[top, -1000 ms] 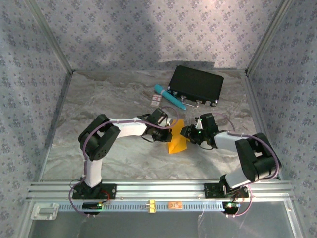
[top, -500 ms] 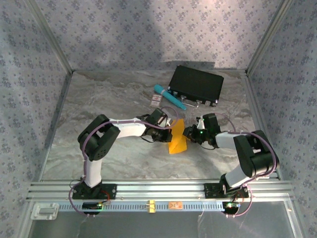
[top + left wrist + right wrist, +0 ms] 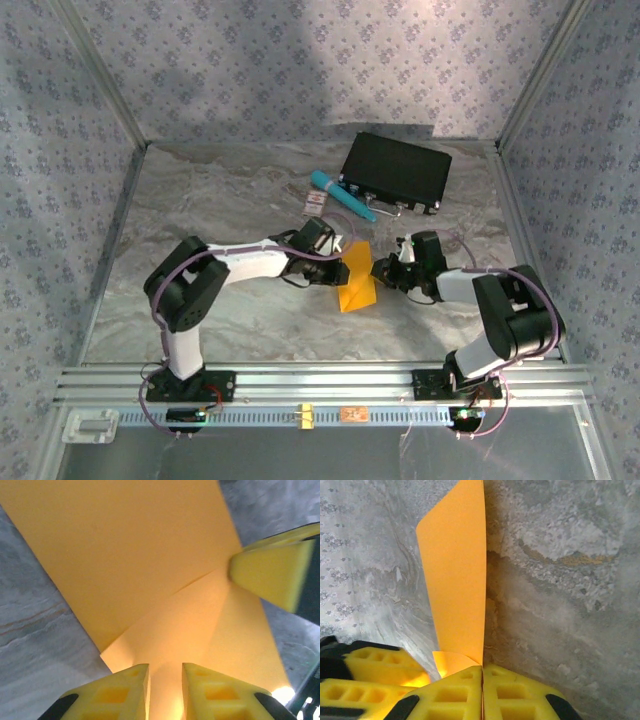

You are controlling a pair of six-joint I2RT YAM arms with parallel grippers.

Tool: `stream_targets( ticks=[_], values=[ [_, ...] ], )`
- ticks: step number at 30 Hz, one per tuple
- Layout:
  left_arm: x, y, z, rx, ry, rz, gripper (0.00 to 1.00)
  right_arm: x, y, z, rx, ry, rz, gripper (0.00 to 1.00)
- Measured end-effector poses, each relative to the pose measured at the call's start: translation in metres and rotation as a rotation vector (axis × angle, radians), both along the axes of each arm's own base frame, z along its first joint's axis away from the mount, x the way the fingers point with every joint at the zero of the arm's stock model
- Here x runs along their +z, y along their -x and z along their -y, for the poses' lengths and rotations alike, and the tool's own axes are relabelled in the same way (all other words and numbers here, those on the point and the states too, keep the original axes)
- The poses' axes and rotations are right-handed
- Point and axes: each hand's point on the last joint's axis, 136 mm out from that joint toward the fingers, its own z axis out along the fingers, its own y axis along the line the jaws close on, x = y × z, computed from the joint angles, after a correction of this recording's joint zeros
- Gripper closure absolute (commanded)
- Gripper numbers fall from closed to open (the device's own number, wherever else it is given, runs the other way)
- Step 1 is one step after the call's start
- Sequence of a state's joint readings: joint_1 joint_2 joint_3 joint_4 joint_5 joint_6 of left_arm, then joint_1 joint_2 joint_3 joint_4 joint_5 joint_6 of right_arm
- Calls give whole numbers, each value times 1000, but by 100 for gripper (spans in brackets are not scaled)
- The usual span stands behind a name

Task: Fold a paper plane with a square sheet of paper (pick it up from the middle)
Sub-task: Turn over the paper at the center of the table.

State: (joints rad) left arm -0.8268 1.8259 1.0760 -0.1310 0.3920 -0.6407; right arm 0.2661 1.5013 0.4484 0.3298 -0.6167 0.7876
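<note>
Arms (image 3: 250, 262) angled inward, right tool (image 3: 482, 670) pinching paper (image 3: 455, 580) edge, left tool (image 3: 165, 672) parted

Far on my grey marbled table (image 3: 220, 200), a little to the right, I see a black case (image 3: 396, 172) lying flat and closed, with small metal latches on its near side. A teal pen (image 3: 342, 196) lies slanted at its near left corner; if they touch, I cannot tell. A small white-and-red card (image 3: 317, 205) lies just left of the pen. Walls (image 3: 300, 60) with a blue flower pattern stand on three sides. An aluminium rail (image 3: 320, 378) runs along the near edge.
</note>
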Motion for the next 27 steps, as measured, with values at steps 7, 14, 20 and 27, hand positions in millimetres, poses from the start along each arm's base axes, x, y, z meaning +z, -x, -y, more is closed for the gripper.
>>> stream_targets(
  ticks=[7, 14, 20, 27],
  values=[
    [51, -12, -9, 57, 46, 138, 72, 19, -1, 0, 13, 13, 76, 95],
    [56, -20, -35, 152, -17, 219, 71, 32, 10, 6, 18, 100, 127, 95],
    [60, -20, -54, 222, -44, 256, 65, 51, 16, 11, 27, 187, 187, 97],
    [73, -23, -65, 286, -32, 292, 59, 63, 24, 17, 44, 275, 224, 97]
  ],
)
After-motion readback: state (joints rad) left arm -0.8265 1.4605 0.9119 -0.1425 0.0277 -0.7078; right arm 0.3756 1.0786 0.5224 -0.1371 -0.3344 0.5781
